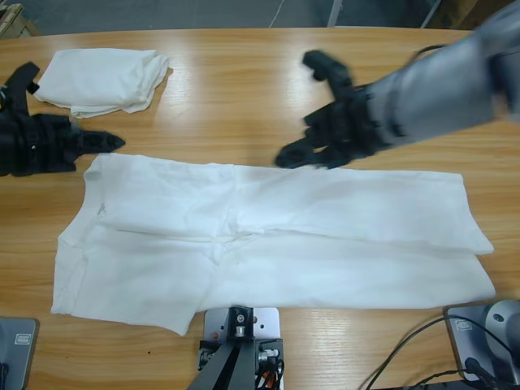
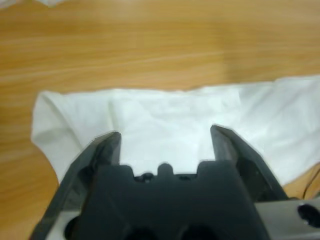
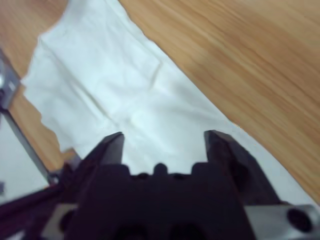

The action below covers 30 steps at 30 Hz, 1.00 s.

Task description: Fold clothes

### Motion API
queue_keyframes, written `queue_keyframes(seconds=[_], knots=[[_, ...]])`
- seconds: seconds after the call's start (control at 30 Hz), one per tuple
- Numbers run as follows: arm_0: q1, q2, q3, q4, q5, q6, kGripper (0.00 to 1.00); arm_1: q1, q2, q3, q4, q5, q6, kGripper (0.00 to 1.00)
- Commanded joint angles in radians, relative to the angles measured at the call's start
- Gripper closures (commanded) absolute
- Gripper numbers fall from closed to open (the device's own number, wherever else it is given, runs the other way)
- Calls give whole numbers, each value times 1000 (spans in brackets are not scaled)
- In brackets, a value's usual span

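I've got the big white cotton T-shirt (image 1: 268,244) lying lengthwise across the wooden surface (image 1: 244,97) — left gripper (image 1: 89,144) at one end, right gripper (image 1: 313,110) mid-edge, both spread, empty.

White T-shirts (image 1: 268,240); black hands (image 1: 313,122); wooden-brown table (image 1: 244,97).

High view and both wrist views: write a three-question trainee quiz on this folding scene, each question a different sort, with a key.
1. True or false: the folded T-shirt lies on top of the spread T-shirt.
2. The left gripper is: A) shut on cloth B) open, holding nothing C) out of view.
3. Fill in: the right gripper is open above the spread ____, just inside its far edge.

Key: 1 false, they lie apart; 2 B; 3 T-shirt.
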Motion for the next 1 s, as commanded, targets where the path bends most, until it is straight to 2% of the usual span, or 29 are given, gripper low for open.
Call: queue_keyframes(seconds=[0.03, 0.13, 0.2, 0.33, 0.47, 0.73, 1.0], knots=[[-144, 24, 9, 87, -52, -45, 1000, -2, -113, 111, 163, -136, 77, 1000], [-146, 70, -5, 87, -81, -45, 1000, -22, -216, 179, 262, -296, 216, 1000], [-151, 96, -27, 87, -85, -45, 1000, -81, -273, 246, 278, -355, 308, 1000], [-206, 159, -37, 122, -85, -45, 1000, -126, -246, 303, 284, -322, 333, 1000], [-267, 212, -9, 146, -34, -73, 1000, -122, -107, 315, 202, -315, 314, 1000], [-272, 356, -61, 148, -4, -163, 1000, -135, 196, 244, 111, -329, 250, 1000], [-254, 484, -132, 173, 22, -255, 1000, -201, 255, 247, 50, -322, 186, 1000]])
